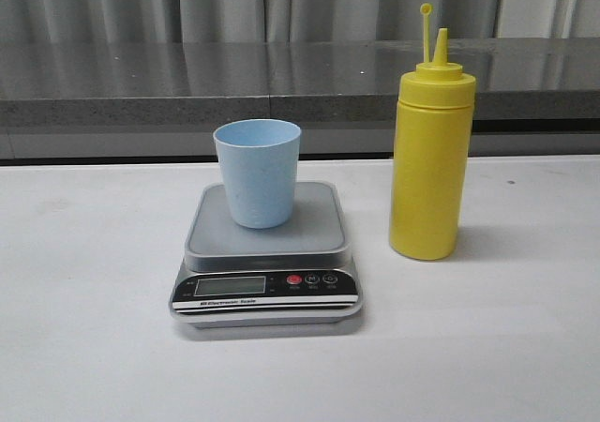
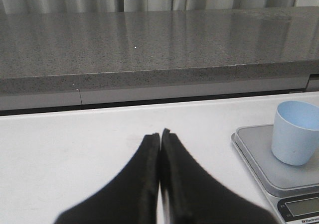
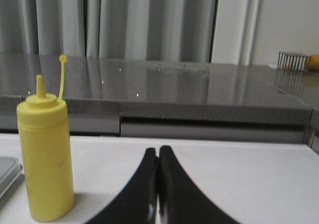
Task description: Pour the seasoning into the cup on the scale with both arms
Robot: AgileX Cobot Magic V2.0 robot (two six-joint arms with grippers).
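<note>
The pale blue cup [image 1: 258, 173] stands upright on the silver-grey scale [image 1: 267, 253] at the table's middle. The yellow seasoning bottle [image 1: 430, 150] stands upright to the right of the scale, its cap off and tethered above the nozzle. Neither arm shows in the front view. In the left wrist view my left gripper [image 2: 160, 133] is shut and empty over bare table, left of the scale [image 2: 259, 157] and cup [image 2: 296, 132]. In the right wrist view my right gripper [image 3: 159, 150] is shut and empty, to the right of the bottle [image 3: 46, 152].
A grey stone ledge [image 1: 281, 80] runs along the back of the white table [image 1: 94, 281], with grey curtains behind it. A wire rack with an orange object [image 3: 299, 62] sits far off on the ledge in the right wrist view.
</note>
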